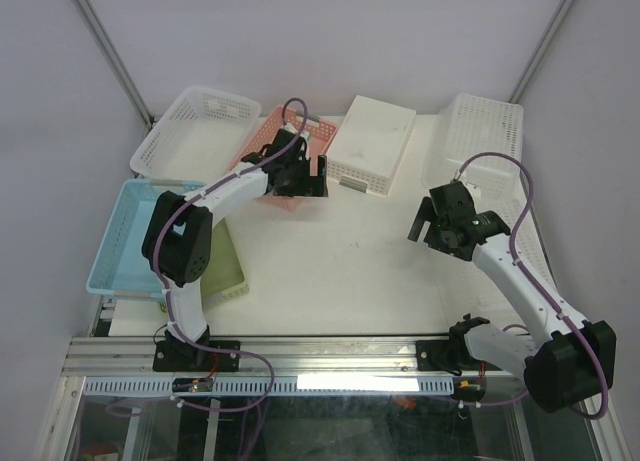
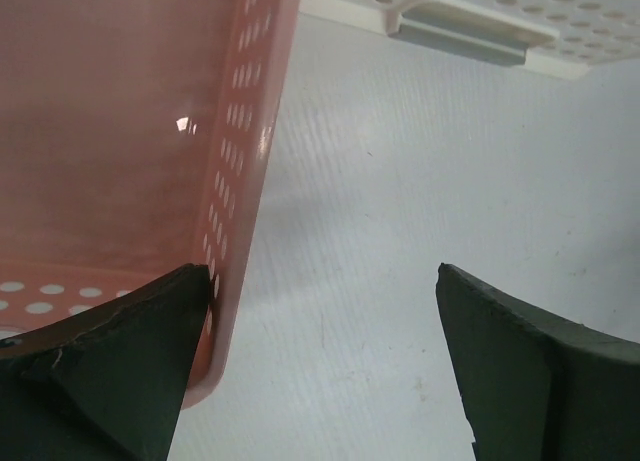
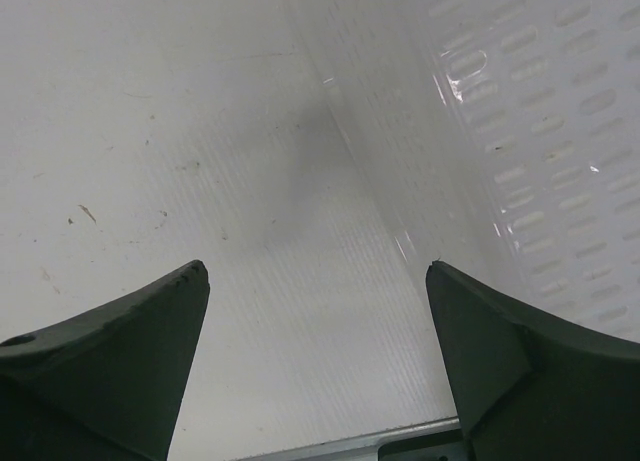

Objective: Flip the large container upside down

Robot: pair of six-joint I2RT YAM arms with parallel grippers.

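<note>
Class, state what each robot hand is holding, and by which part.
Nothing is held: left hand open at the wall of the pink basket; right hand open beside the white container.

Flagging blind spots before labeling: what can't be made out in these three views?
- Top view: the left arm covers most of the green bin and the near end of the pink basket.
- Left wrist view: the pink basket is cut off by the top and left edges and blurred up close.
- Right wrist view: the large white container is cut off by the top and right edges, so its rim and which way up it sits are not visible.
</note>
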